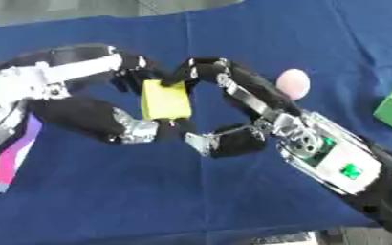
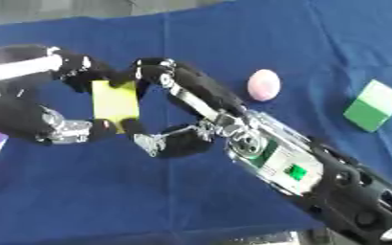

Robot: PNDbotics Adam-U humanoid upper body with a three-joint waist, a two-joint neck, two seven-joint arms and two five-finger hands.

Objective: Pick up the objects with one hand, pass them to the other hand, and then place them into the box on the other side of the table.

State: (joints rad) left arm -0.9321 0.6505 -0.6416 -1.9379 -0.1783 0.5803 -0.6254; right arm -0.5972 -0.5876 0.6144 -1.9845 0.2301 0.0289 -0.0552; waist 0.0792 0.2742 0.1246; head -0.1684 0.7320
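Black-and-silver, the right hand (image 1: 233, 115) met the left hand (image 1: 107, 91) above the blue cloth-covered table (image 1: 191, 201), both sets of fingers curled around a flat yellow block (image 1: 165, 100) (held upright between them). Beyond, a smooth pink ball (image 2: 264, 84) and a green cube (image 2: 373, 106) lay well apart.

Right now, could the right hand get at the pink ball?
Probably yes, but not yet: the right hand has its fingers on the yellow block with the left hand. The pink ball lies bare just beyond its arm.
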